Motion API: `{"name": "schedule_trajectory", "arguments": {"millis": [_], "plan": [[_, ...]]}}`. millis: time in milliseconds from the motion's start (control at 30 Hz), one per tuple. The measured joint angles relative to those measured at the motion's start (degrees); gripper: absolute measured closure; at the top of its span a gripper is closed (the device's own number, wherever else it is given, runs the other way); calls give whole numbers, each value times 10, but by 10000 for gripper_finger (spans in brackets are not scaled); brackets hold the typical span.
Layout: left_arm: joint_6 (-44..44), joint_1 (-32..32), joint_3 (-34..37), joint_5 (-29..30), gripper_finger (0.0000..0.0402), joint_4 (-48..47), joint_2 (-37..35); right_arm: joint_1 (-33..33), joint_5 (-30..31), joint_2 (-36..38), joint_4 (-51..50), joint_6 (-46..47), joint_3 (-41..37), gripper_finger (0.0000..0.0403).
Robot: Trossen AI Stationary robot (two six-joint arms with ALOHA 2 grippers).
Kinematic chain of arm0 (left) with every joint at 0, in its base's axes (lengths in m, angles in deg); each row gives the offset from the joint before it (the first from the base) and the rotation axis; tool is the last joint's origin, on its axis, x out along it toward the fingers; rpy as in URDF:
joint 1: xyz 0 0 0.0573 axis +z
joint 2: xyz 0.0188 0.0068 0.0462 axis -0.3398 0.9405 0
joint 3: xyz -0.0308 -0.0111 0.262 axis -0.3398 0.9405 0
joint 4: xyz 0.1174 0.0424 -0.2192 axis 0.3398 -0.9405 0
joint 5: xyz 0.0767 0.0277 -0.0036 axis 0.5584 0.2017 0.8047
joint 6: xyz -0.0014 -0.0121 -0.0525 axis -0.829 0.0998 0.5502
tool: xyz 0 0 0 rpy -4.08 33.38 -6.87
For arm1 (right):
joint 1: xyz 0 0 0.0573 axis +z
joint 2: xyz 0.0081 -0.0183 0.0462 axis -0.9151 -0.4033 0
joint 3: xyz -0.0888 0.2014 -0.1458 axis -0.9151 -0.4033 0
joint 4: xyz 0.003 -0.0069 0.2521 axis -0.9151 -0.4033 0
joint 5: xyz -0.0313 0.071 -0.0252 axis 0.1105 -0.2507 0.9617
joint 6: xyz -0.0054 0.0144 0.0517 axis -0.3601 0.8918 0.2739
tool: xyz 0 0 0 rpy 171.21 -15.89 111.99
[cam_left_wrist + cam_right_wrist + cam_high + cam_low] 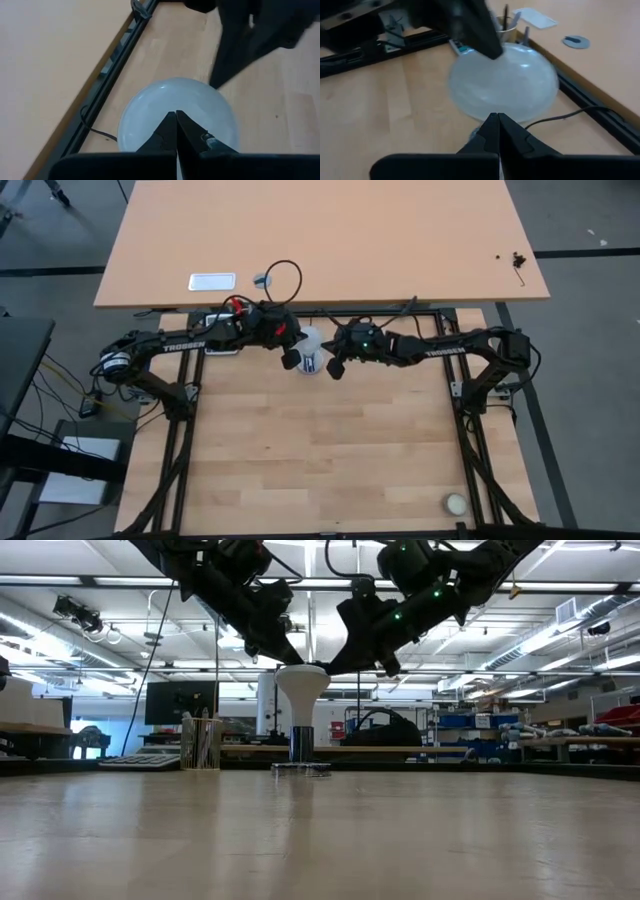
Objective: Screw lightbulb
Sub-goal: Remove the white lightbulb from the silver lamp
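Apparently lightbulb upright in socket.

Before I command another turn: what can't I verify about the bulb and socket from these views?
- Lightbulb thread engagement: low view, too small and far; overhead, the globe hides it.
- Socket: wrist views, hidden under the globe.
- Contact of left gripper and right gripper with the globe: each view's own shut fingers block the touch point.
- Cream ball: too small for detail.

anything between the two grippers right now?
The lightbulb: high view shows it between left gripper and right gripper, standing upright in the low view.
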Motion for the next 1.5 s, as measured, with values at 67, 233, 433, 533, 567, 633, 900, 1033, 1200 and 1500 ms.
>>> {"name": "schedule_trajectory", "arguments": {"millis": [67, 233, 433, 533, 567, 633, 900, 1033, 1200, 1500], "plan": [[0, 0, 0, 0, 401, 0, 0, -6, 10, 0, 0, 7, 0, 396], [1, -1, 0, -10, 401, 0, 0, -16, 48, 1, -4, 7, 0, 396], [0, -1, 0, -9, 401, -6, 0, -13, 4, 36, 4, -10, 0, 396], [-1, 0, 0, -8, 401, -4, 0, 7, -67, 37, 12, -12, 0, 396], [-1, 0, 0, -8, 401, -3, 0, 14, -78, 35, 13, -13, 0, 396], [-1, 0, 0, -8, 401, -2, 0, 26, -77, 25, 19, -14, 0, 396], [6, 0, 0, -6, 401, 0, 0, 29, -28, -20, 41, -8, 0, 396], [7, 1, 0, -3, 401, -1, 0, 21, -15, -20, 46, -6, 0, 396], [7, 1, 0, 2, 401, -8, 0, 2, -1, -18, 41, 3, 0, 396], [9, -1, 0, -13, 401, -9, 0, -30, 62, -16, 36, 11, 0, 396]]}}
